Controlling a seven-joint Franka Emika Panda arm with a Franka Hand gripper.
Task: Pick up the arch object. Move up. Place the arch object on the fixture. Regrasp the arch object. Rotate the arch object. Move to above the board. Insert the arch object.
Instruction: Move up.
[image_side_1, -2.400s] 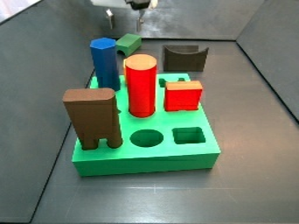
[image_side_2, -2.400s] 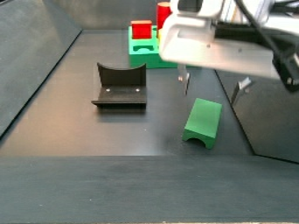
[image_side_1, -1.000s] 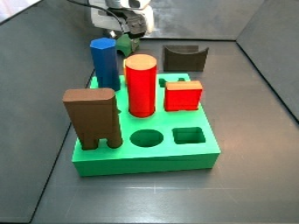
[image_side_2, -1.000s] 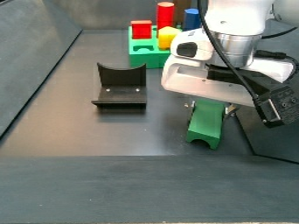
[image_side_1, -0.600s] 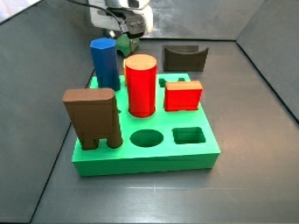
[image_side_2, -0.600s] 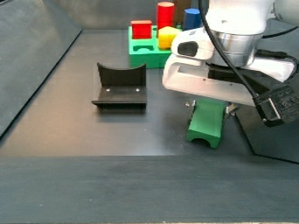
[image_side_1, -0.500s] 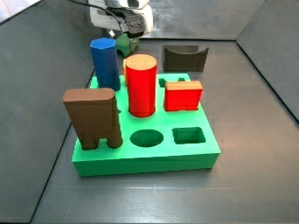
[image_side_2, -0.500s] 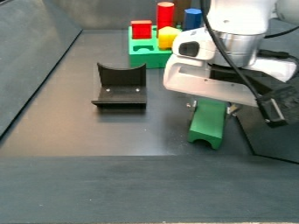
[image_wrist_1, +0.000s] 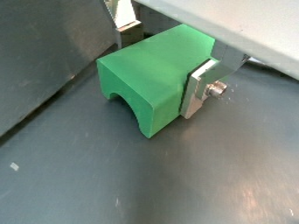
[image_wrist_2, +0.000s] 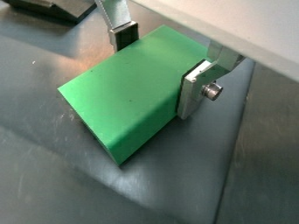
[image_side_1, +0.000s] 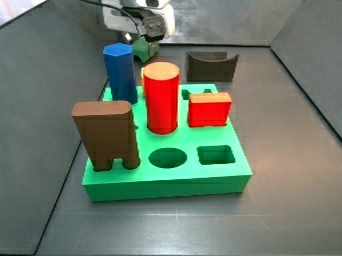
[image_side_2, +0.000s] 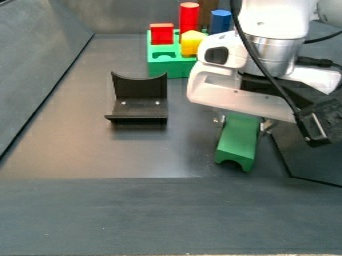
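The arch object (image_wrist_1: 146, 83) is a green block with a notch. It stands notch down on the dark floor and also shows in a wrist view from its flat back (image_wrist_2: 128, 92). My gripper (image_wrist_1: 163, 59) is down around it, with one finger (image_wrist_1: 201, 87) pressed on one side face and the other finger (image_wrist_1: 126, 31) against the opposite face. The gripper (image_wrist_2: 162, 59) is shut on the block, which rests on the floor. In a side view the arch object (image_side_2: 237, 140) sits under the gripper (image_side_2: 238, 123), right of the fixture (image_side_2: 135, 97). The board (image_side_1: 201, 180) stands apart.
On the board stand a brown arch block (image_side_1: 107, 135), a red cylinder (image_side_1: 160, 97), a blue hexagonal prism (image_side_1: 119, 70) and a red cube (image_side_1: 209, 108); a round hole (image_side_1: 168, 157) and a square hole (image_side_1: 217, 154) are open. The fixture (image_side_1: 211, 66) stands behind the board. Grey walls enclose the floor.
Since 2.4 s ago the gripper has come down from above and now straddles the arch object. Over the last second the gripper has closed on the block.
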